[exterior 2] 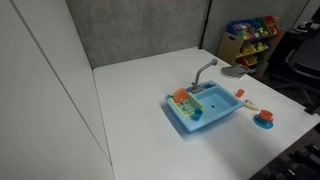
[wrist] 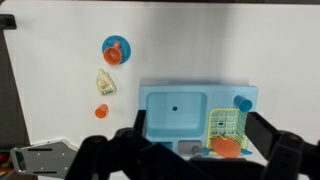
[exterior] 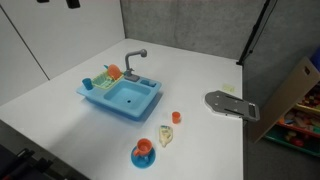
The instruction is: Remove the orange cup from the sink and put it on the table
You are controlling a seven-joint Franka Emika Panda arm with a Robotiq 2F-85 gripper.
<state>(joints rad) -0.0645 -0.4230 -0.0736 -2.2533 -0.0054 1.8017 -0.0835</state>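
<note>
A blue toy sink [exterior: 120, 98] stands on the white table; it shows in both exterior views [exterior 2: 205, 108] and in the wrist view [wrist: 172, 108]. An orange cup [wrist: 228, 146] lies in the yellow-green rack [wrist: 226, 124] at one end of the sink; it also shows in both exterior views [exterior: 113, 71] [exterior 2: 181, 96]. A blue cup [wrist: 243, 102] lies at the sink's corner beside the rack. My gripper [wrist: 196, 152] is high above the sink, open and empty, its dark fingers spread wide along the bottom of the wrist view. Its fingertips are out of sight in the first exterior view.
On the table beside the sink are an orange cup on a blue plate [exterior: 145, 152], a small orange piece [exterior: 176, 117] and a pale yellowish item [exterior: 166, 135]. A grey flat board [exterior: 232, 105] lies near the table edge. A toy shelf [exterior 2: 250, 35] stands beyond the table.
</note>
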